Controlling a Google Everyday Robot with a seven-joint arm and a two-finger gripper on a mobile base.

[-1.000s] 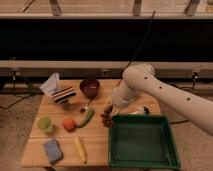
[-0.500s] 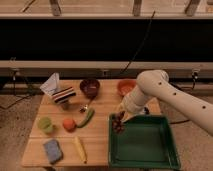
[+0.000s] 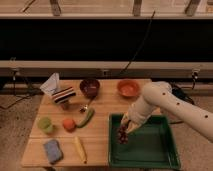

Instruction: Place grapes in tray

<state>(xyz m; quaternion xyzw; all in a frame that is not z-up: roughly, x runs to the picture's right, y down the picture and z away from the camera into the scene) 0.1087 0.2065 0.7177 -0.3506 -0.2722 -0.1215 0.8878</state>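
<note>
The grapes [image 3: 122,134], a small dark red-purple bunch, are falling from my gripper [image 3: 126,126] just above the left part of the green tray [image 3: 156,150]. The gripper is opening to let go of the bunch. My white arm [image 3: 165,100] reaches in from the right over the tray's far edge. The tray lies on the front right of the wooden table [image 3: 100,107] and holds nothing else that I can see.
Left of the tray lie a green cucumber [image 3: 86,117], an orange fruit [image 3: 69,124], a green cup [image 3: 46,124], a blue sponge [image 3: 52,150] and a yellow item [image 3: 80,149]. At the back stand a maroon bowl [image 3: 90,87], an orange bowl [image 3: 128,88] and a striped object [image 3: 64,95].
My gripper has carried the grapes from the table beside the cucumber rightward and forward, over the tray's left edge, to above the tray.
</note>
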